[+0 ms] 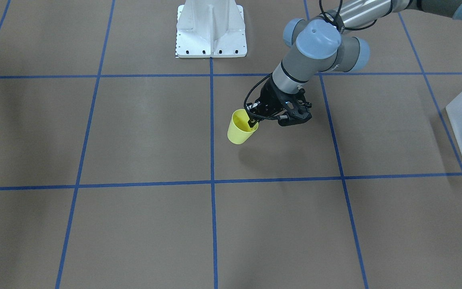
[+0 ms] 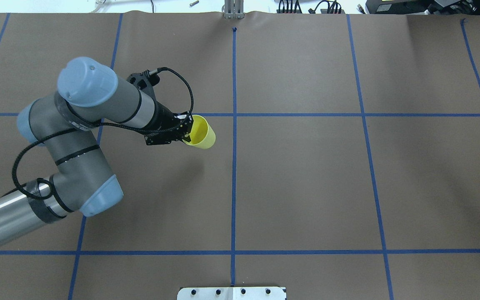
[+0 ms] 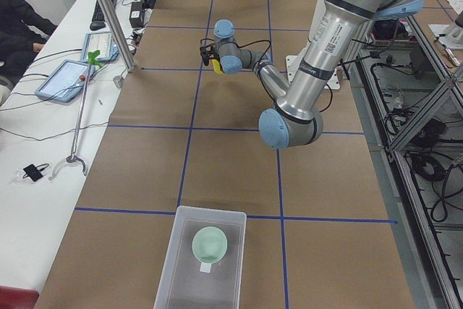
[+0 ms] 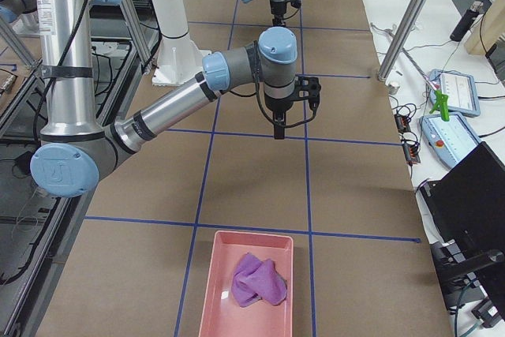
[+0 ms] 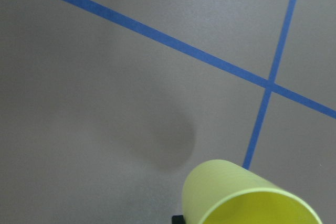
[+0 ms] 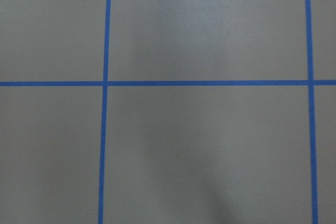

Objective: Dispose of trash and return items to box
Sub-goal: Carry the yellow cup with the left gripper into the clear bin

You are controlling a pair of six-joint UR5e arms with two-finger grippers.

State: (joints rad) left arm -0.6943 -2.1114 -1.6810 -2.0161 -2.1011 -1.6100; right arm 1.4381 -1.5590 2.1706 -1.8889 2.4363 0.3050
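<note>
My left gripper point(image 1: 252, 122) is shut on the rim of a yellow cup point(image 1: 239, 130), with one finger inside it. It holds the cup tilted a little above the table's middle; the overhead view shows the gripper point(image 2: 188, 132) and the cup point(image 2: 202, 133) too. The cup's mouth fills the bottom of the left wrist view point(image 5: 247, 198). The frosted box point(image 3: 168, 280) sits at the table's left end, and the mint-green bowl point(image 3: 210, 244) lies inside it. My right gripper point(image 4: 278, 130) hangs over bare table with fingers pointing down. I cannot tell whether it is open or shut.
A pink tray point(image 4: 213, 305) with a purple cloth point(image 4: 256, 280) sits at the table's right end. The white pedestal point(image 1: 211, 32) stands at the robot's edge. A metal pole point(image 3: 108, 19) and a desk with tablets point(image 3: 65, 77) lie along the far side.
</note>
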